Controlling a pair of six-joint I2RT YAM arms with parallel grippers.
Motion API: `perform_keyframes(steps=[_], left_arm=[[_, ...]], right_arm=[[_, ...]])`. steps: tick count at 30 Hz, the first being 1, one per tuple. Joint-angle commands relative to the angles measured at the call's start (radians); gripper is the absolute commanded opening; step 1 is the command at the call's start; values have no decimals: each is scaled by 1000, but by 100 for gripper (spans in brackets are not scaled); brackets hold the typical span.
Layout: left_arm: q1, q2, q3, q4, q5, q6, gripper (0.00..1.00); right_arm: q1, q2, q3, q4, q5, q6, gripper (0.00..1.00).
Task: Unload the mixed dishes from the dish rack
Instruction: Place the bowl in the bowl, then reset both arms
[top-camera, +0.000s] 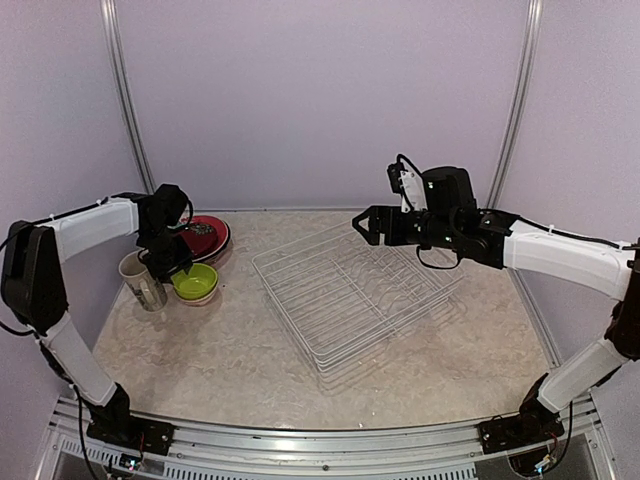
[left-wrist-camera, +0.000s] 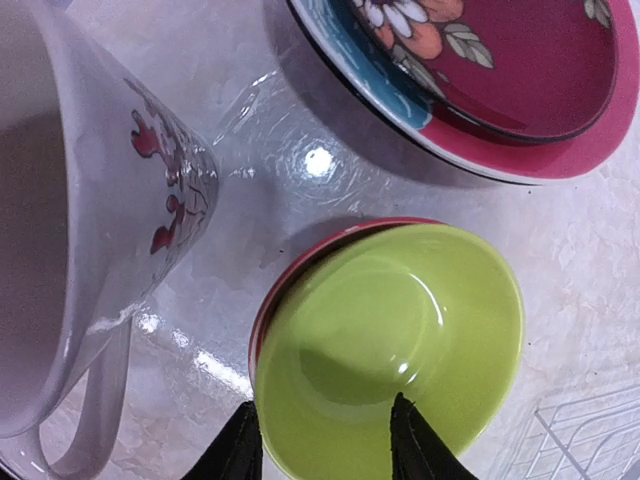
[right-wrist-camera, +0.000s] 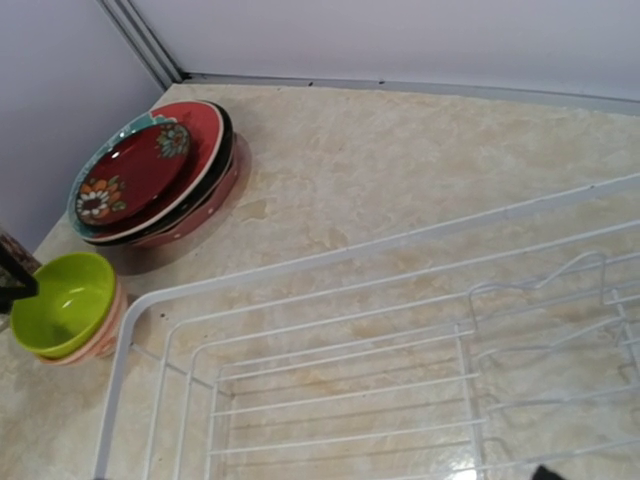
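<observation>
The white wire dish rack (top-camera: 350, 290) lies empty in the middle of the table; it also shows in the right wrist view (right-wrist-camera: 300, 275). The lime-green bowl (left-wrist-camera: 390, 350) sits nested in the white-and-red small bowl (left-wrist-camera: 290, 275) on the table left of the rack. The cream patterned mug (left-wrist-camera: 90, 220) stands beside them. The plates (top-camera: 205, 237) are stacked behind the bowls. My left gripper (left-wrist-camera: 325, 450) is open just above the green bowl's near rim, holding nothing. My right gripper (top-camera: 365, 225) hovers open and empty over the rack's far corner.
Pale walls and metal corner posts close the table at the back and sides. In the right wrist view the plate stack (right-wrist-camera: 150, 170) and the green bowl (right-wrist-camera: 60, 300) lie beyond the rack's left corner. The rack's upright tines (top-camera: 400, 290) stand in its right half.
</observation>
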Motion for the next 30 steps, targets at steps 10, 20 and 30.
perform_keyframes(steps=[10, 20, 30], left_arm=[[-42, -273, 96, 32, -29, 125, 92], [-81, -544, 196, 236, 50, 391, 99], [-105, -699, 260, 351, 107, 545, 99]], right_arm=[[-50, -141, 39, -152, 235, -148, 100], [-77, -309, 108, -230, 516, -292, 100], [-77, -515, 147, -178, 560, -423, 100]])
